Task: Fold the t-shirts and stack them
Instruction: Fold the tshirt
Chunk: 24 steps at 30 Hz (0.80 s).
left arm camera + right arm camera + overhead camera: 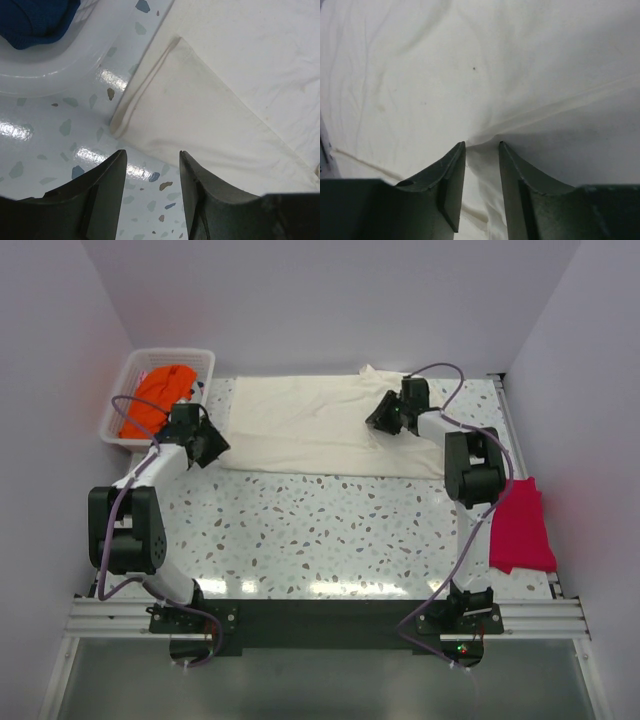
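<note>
A large cream-white t-shirt (310, 425) lies spread flat across the back of the table. My left gripper (212, 445) hovers at the shirt's left edge, open, with only speckled tabletop between its fingers (152, 152); the shirt's folded hem (225, 100) lies just beyond the fingertips. My right gripper (380, 420) sits over the right part of the shirt (470, 75). Its jaws (482, 144) stand apart, and a raised ridge of cream cloth runs loose between them. A crimson-red t-shirt (522, 527) lies folded at the table's right edge.
A white slatted basket (170, 352) stands at the back left, holding an orange t-shirt (160, 395). The left wrist view shows the basket's wall (60, 70) and a blue t-shirt (35, 20) inside. Purple walls enclose the table.
</note>
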### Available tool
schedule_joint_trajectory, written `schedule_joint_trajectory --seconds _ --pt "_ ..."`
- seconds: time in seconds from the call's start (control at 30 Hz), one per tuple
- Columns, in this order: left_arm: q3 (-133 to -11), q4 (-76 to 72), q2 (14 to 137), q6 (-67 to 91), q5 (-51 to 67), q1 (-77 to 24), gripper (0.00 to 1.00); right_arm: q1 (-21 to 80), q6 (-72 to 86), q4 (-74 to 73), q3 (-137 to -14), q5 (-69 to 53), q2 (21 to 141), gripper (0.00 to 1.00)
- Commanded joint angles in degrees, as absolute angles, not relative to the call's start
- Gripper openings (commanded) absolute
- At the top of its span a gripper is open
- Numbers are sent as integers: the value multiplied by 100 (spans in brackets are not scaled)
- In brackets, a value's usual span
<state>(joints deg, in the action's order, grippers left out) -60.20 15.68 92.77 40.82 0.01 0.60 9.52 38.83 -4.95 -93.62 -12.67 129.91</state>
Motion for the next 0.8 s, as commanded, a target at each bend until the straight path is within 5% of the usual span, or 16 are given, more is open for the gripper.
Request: schedule_joint_trajectory --seconds 0.0,0.23,0.77 --pt "-5968 1275 9246 3937 149 53 52 941 4140 -18 -9606 -1801 13026 43" --pt "-5722 1433 9035 4104 -360 44 53 809 3859 -255 -9571 -1732 12332 66" --pt "-6020 1327 9923 4368 -958 -369 52 642 3138 -1802 -6762 -18 9529 66"
